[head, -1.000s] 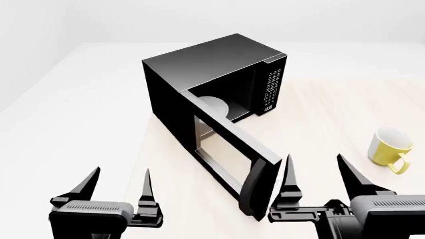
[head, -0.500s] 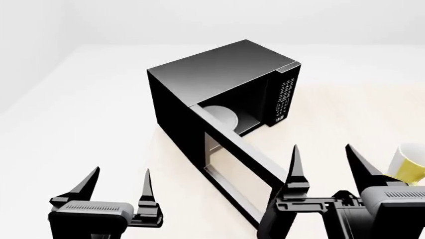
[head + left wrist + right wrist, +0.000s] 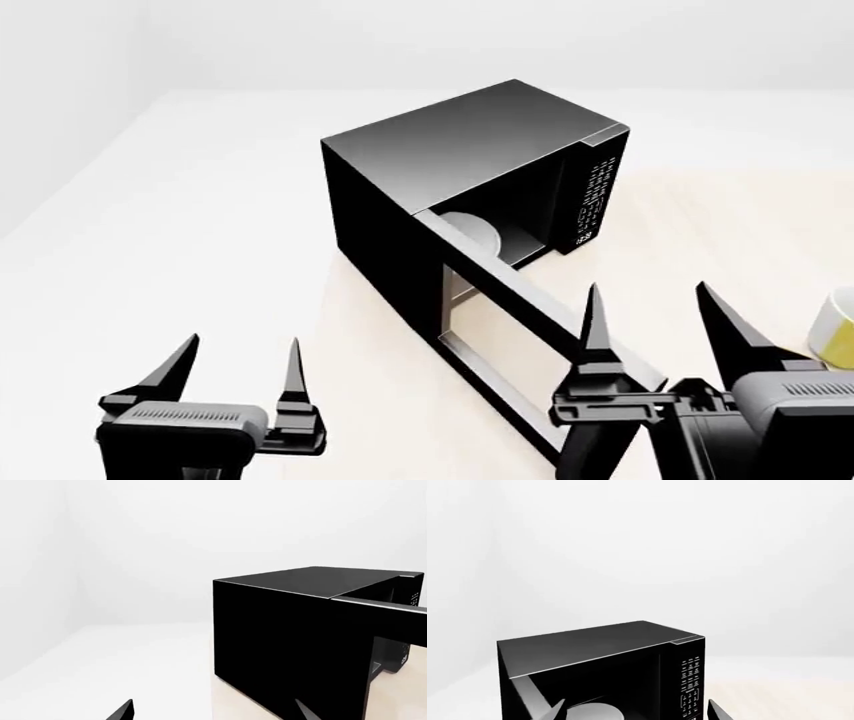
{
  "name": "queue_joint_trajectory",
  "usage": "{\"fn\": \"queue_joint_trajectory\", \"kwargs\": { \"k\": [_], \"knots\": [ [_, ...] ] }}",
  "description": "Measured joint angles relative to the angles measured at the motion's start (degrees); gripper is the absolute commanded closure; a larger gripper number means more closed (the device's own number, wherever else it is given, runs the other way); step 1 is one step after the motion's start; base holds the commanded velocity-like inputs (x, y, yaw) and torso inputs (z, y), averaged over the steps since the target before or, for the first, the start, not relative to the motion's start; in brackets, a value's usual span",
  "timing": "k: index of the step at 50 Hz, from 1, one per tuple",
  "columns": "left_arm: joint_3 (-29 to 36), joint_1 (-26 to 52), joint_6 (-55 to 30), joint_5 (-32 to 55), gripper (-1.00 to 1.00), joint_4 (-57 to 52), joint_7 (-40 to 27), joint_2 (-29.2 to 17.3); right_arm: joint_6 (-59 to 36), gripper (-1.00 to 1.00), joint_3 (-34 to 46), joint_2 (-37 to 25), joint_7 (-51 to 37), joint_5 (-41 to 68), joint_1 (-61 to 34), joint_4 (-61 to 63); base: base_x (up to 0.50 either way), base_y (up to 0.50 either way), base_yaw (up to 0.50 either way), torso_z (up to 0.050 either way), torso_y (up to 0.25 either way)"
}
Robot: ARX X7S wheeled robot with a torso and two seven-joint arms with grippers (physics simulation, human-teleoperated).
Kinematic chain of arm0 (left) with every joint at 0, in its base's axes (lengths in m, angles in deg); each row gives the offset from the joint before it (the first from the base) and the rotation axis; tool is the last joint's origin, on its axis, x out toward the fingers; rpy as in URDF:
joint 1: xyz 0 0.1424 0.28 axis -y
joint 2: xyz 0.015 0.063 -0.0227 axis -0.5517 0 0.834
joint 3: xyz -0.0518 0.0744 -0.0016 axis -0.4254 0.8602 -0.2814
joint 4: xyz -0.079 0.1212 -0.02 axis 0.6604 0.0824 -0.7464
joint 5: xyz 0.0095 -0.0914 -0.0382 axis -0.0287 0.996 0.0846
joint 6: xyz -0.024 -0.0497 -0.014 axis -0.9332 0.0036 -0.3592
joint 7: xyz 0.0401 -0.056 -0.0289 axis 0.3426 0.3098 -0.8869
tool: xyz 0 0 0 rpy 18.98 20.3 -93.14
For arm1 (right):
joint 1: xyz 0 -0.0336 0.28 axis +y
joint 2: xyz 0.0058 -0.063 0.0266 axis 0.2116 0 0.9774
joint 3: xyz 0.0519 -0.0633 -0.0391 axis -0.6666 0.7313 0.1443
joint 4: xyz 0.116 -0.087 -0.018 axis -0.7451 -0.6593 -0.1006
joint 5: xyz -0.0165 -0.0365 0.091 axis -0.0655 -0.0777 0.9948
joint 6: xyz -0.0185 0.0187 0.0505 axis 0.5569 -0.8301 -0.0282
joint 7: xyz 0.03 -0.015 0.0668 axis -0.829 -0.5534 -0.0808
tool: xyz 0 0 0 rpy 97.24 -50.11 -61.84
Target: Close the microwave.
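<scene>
The microwave (image 3: 467, 170) sits on the counter (image 3: 200, 230) ahead of the robot, its door (image 3: 534, 340) swung wide open and the white plate (image 3: 470, 235) visible inside. The right end effector (image 3: 647, 315), fingers spread, hangs just beside the door's outer edge. The left end effector (image 3: 240, 365) hovers open and empty, well apart.

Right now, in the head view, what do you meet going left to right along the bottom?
Left pincer → lower end of the microwave's open door → right pincer → yellow mug, cut off by the edge.
</scene>
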Motion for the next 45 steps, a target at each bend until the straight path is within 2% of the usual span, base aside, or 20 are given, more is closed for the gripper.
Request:
{"fn": "queue_joint_trajectory", "kwargs": {
  "k": [13,22,45],
  "knots": [
    [0.0,-0.3,0.2,0.1,-1.00,-0.1,-0.3,-0.3,-3.1,-1.00,2.7,-1.2,-2.5,2.5,-3.4,2.5,0.00,0.00,0.00,0.000,0.000],
    [0.2,-0.2,0.2,0.2,-1.00,-0.1,-0.5,-0.5,-2.3,-1.00,7.4,-4.9,-7.1,6.0,-6.6,3.4,0.00,0.00,0.00,0.000,0.000],
    [0.5,0.2,-0.2,0.5,-1.00,-0.2,-1.0,-0.8,3.2,-1.00,34.2,-15.4,-25.8,13.8,-23.5,3.9,0.00,0.00,0.00,0.000,0.000]
  ]
}}
